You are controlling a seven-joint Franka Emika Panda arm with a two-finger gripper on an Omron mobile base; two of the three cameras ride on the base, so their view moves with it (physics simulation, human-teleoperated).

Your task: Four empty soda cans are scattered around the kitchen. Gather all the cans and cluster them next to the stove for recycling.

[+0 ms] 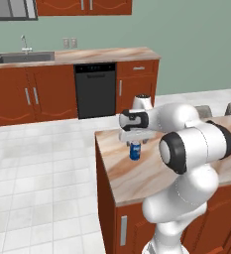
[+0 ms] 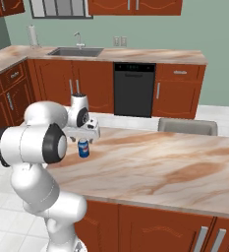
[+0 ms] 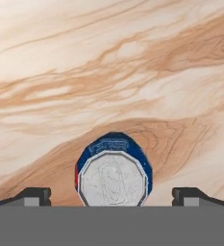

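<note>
Item: small blue cylindrical soda can (image 3: 113, 170) with silver top, upright on the beige marbled island countertop (image 2: 175, 167), near the corner closest to the robot's base.

Tool: white arm's two-finger gripper (image 1: 135, 142), directly above the can, pointing down. Fingers spread wide, one tip (image 3: 31, 196) on each side of the can, well clear of its wall; nothing held.

Risks, as judged: descent too shallow, so the pads close on the rim and the can slips; off-centre closing tips the empty can, which could roll over the counter edge beside it.
</note>
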